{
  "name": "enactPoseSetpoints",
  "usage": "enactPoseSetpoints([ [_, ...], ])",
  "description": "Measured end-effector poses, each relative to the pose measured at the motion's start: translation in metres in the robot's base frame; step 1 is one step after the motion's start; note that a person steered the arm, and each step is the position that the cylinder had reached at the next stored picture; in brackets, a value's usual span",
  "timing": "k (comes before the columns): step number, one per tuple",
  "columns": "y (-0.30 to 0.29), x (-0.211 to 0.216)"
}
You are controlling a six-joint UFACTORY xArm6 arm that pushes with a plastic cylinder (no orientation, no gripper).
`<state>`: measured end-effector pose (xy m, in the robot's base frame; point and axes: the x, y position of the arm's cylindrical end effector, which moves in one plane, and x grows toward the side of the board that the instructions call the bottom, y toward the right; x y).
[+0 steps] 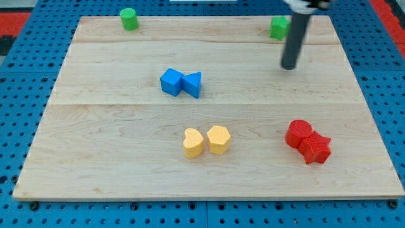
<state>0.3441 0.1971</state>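
Eight blocks sit on the wooden board (114, 120), two of each colour, and each pair but the green one lies together. The two greens stand well apart along the view's top edge: a green cylinder (129, 19) at the top left, and a green star-shaped block (277, 28) at the top right, though the rod crosses in front of its right side. The two blues are near the board's middle, a blue cube (171, 82) touching a blue triangular block (193, 83) on its right. Below them, toward the view's bottom, are two yellows: a yellow heart-shaped block (193, 143) just beside a yellow hexagonal block (218, 139). At the lower right the two reds press against each other, a rounded red block (298, 133) and a red star-shaped block (315, 149) below and right of it; the exact outline of the rounded one is hard to tell. The single dark rod comes down from the view's top, its upper part cut off by the frame and blurred. The arm carries no fingers, only this rod, so nothing is grasped. My tip (289, 66) is moving fast over bare wood just below and right of the right-hand green block, apart from it, and well apart from every other block. The blue perforated surface (25, 95) surrounds the board on all sides.
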Motion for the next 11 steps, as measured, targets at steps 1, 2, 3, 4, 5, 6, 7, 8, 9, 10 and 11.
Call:
enactPoseSetpoints([
  [1, 0.042, -0.046],
  [2, 0.053, -0.099],
  [3, -0.09, -0.093],
  [4, -0.112, -0.091],
  [5, -0.018, -0.093],
  [6, -0.022, -0.15],
  [7, -0.153, -0.151],
  [8, -0.258, -0.148],
  [9, -0.264, -0.151],
  [10, -0.318, -0.152],
  [11, -0.331, -0.152],
])
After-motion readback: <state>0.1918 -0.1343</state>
